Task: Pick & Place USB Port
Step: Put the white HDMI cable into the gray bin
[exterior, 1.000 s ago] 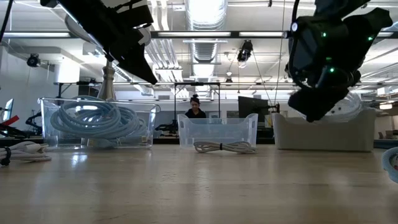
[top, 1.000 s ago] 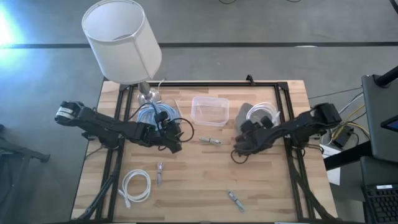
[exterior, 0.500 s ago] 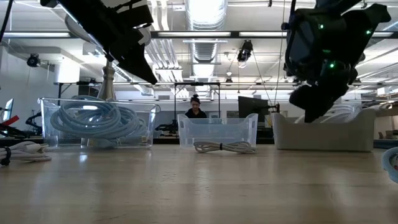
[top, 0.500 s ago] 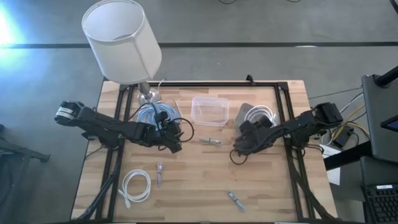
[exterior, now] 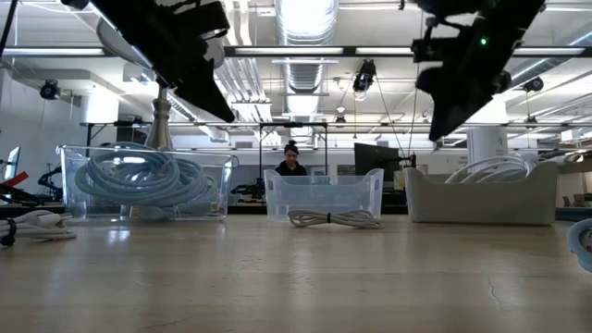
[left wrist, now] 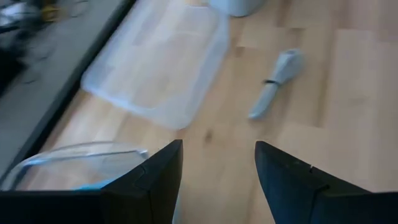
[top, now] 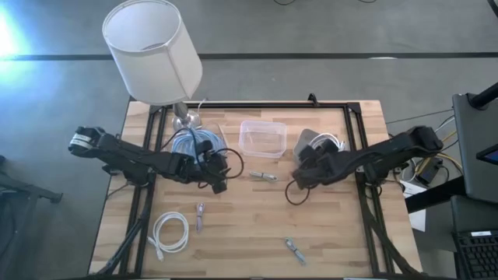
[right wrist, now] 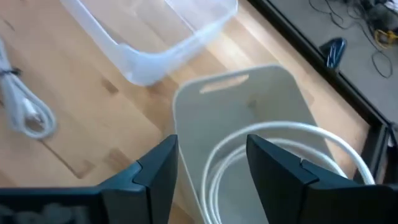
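A bundled grey cable (top: pixel 263 176) lies flat on the table in front of a clear empty container (top: pixel 262 138). Two small grey USB pieces (top: pixel 200 216) (top: pixel 294 250) lie nearer the front edge. My right gripper (right wrist: pixel 208 180) hangs open above the near left corner of a white bin (right wrist: pixel 249 106) that holds a white cable coil (right wrist: pixel 280 149). In the low view it (exterior: pixel 453 102) is well above the bin's rim. My left gripper (left wrist: pixel 217 180) hovers open beside a tub of blue cable (top: pixel 194 144), facing the bundled cable (left wrist: pixel 277 81).
A lamp with a white shade (top: pixel 152 50) stands at the far left corner. A loose white cable coil (top: pixel 171 231) lies near the front left. A black frame (top: pixel 354 148) runs around the table. A person (exterior: pixel 290 159) sits in the room beyond.
My right gripper has risen from just beside the white bin's rim to well above it. The white cable coil stays in the bin. My left arm has kept still.
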Action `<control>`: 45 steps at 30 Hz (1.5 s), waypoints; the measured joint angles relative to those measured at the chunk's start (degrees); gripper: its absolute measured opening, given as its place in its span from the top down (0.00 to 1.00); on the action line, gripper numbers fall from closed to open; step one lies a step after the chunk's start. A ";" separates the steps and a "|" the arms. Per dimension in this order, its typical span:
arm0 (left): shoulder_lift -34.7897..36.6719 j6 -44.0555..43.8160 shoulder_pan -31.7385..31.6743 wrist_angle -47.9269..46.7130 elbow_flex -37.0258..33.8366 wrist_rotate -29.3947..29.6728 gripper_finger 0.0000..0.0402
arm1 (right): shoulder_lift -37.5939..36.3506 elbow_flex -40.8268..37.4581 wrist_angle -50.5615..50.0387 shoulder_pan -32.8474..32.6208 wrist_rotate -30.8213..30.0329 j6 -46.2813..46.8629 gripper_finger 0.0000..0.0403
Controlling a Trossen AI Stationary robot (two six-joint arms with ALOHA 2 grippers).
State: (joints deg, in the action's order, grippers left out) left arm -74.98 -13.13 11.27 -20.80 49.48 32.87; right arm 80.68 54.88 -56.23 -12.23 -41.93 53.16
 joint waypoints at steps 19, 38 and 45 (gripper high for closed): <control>0.02 -22.85 11.22 -35.33 6.95 -30.25 0.57 | 0.05 2.90 3.03 0.00 -0.04 -8.31 0.56; 0.00 -45.57 20.61 -32.84 -8.82 -45.23 0.57 | 0.05 2.68 3.17 0.00 -0.04 -8.30 0.56; 0.02 -47.21 20.59 -20.33 -15.94 -48.61 0.57 | 0.05 2.68 3.28 0.00 -0.04 -8.19 0.56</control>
State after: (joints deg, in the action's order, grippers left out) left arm -74.96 -60.34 31.86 -41.12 33.53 -15.74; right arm 80.73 57.56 -52.95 -12.23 -41.98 44.97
